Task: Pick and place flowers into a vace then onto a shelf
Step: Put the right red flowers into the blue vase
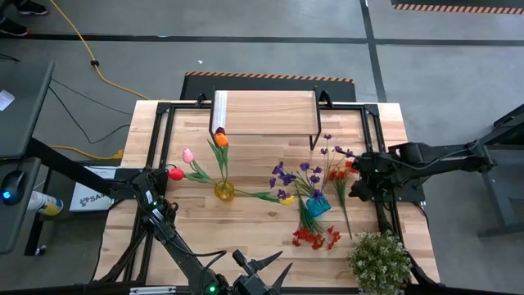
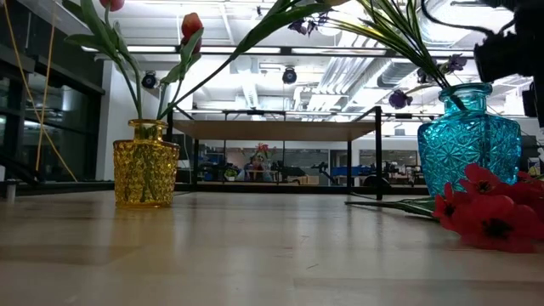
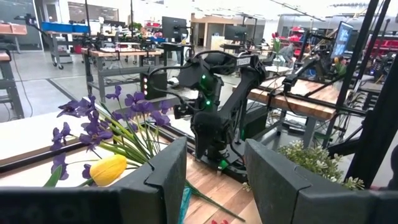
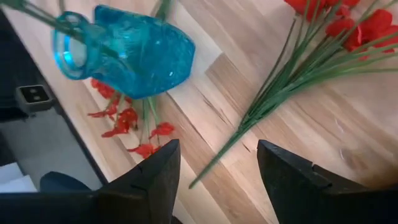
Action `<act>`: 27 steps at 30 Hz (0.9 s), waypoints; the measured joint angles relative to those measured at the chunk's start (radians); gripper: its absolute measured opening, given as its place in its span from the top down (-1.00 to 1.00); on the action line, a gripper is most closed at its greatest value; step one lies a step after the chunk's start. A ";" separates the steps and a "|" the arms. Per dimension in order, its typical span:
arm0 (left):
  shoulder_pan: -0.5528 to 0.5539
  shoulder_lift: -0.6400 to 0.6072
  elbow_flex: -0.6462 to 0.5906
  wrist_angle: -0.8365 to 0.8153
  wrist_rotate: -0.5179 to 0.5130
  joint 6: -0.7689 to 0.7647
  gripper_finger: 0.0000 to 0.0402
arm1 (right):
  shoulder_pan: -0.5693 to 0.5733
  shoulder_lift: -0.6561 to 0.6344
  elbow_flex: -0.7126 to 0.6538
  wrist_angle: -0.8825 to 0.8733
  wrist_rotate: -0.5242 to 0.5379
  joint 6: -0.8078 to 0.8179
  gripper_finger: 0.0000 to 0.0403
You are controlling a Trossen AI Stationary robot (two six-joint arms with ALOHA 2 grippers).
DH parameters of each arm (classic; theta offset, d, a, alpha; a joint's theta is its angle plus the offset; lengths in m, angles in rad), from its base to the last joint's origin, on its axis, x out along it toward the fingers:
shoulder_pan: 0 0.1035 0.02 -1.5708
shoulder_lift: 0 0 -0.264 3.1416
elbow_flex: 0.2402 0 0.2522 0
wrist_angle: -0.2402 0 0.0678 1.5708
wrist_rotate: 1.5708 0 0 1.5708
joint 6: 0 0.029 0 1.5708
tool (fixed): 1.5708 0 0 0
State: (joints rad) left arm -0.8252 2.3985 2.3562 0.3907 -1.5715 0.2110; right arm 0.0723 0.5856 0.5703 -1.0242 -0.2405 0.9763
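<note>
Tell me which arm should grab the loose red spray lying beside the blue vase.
Right, probably. The right claw hangs open just past the blue vase, and its wrist view looks straight down on the red spray. The left claw waits open at the table's near edge, farther off.

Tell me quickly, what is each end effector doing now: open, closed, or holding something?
Left end effector: open, holding nothing, high over the table's near edge.
Right end effector: open, holding nothing, above a loose red flower spray beside the blue vase.

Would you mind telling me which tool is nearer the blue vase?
Right. The right tool hangs beside the blue vase, over a red spray; the left tool waits at the table's near edge, farther off.
</note>
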 joint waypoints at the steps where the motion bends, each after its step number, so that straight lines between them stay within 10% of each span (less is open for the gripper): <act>1: 0.000 0.000 0.000 -0.001 0.000 0.001 0.03 | 0.000 0.012 -0.004 0.005 0.000 0.005 -0.02; 27: 0.000 0.000 0.000 0.000 0.000 0.020 0.03 | 0.000 0.298 -0.061 0.087 0.074 0.038 -0.14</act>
State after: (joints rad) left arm -0.8250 2.3985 2.3562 0.3903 -1.5711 0.2314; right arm 0.0727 0.8837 0.5094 -0.9367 -0.1661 1.0147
